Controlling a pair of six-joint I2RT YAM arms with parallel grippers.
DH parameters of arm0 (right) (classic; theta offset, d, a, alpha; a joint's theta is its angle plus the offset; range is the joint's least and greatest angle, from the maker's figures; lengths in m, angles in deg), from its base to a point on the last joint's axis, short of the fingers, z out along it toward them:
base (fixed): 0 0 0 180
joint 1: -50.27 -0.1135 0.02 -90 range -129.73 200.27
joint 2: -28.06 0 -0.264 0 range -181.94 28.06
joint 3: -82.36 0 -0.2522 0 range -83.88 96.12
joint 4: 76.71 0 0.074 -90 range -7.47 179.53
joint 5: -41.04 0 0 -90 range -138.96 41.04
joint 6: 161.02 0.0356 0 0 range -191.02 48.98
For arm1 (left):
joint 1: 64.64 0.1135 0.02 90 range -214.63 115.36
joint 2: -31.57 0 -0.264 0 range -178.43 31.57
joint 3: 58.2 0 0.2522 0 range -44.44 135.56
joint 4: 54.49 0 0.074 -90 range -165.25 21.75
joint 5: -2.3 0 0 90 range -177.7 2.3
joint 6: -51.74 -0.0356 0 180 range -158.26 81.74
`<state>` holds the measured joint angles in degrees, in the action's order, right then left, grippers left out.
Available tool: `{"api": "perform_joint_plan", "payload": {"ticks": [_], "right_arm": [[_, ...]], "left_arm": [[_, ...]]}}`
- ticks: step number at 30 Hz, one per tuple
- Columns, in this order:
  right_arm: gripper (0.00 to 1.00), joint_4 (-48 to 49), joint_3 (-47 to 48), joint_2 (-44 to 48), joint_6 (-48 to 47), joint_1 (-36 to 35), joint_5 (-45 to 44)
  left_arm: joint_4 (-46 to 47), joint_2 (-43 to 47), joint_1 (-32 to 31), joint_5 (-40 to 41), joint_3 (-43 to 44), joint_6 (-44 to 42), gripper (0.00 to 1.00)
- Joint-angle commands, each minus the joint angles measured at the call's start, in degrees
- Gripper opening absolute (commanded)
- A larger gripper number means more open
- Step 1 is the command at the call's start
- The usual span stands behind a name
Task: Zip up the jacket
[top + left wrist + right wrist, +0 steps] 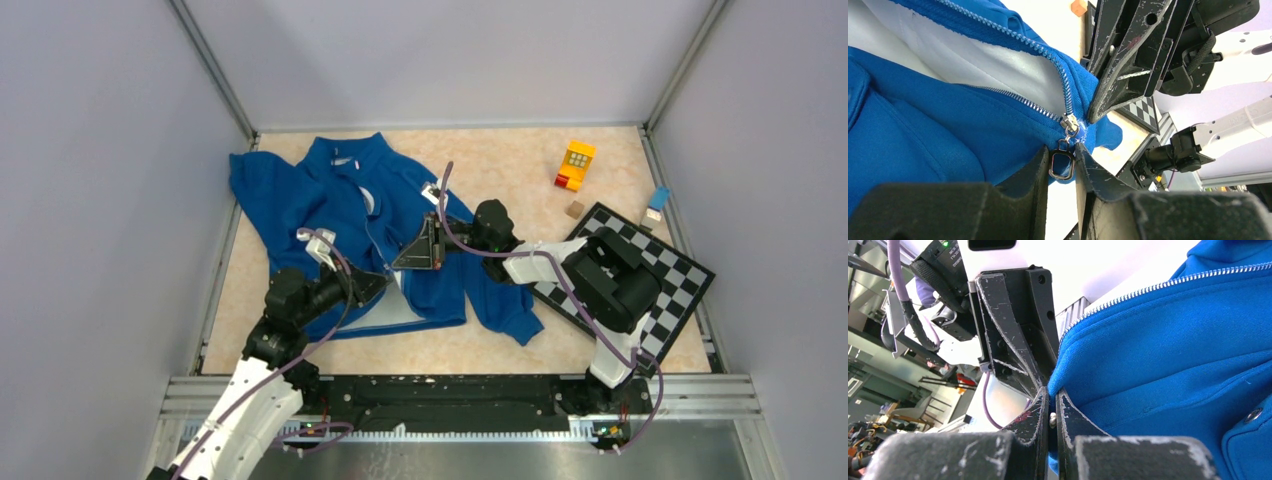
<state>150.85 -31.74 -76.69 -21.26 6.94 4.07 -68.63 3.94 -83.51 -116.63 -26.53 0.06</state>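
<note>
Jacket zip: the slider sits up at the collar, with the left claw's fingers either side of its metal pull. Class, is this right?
No: the left wrist view shows the slider at the bottom hem, not the collar. The left claw does flank its pull.

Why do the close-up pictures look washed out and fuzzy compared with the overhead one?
Top view: soft, even light; the jacket is crisp. Left wrist view: the table behind is blown out white; the zipper pull is sharp, the left pincer near the lens blurs. Right wrist view: glare up top, the right pincer soft, the room behind out of focus.
</note>
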Motion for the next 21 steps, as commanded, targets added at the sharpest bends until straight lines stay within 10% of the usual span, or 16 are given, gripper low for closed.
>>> {"api": "perform_joint_plan", "payload": {"ticks": [1,21], "right_arm": [[0.00,4.1,1.0,1.0,0.1,-0.5,0.9],[0.00,3.2,1.6,0.6,-0.4,-0.7,1.2]], "left_arm": [[-0.6,0.8,-0.1,1.1,3.4,-1.2,0.26],[-7.6,0.9,-0.1,2.3,5.7,-4.7,0.33]]}}
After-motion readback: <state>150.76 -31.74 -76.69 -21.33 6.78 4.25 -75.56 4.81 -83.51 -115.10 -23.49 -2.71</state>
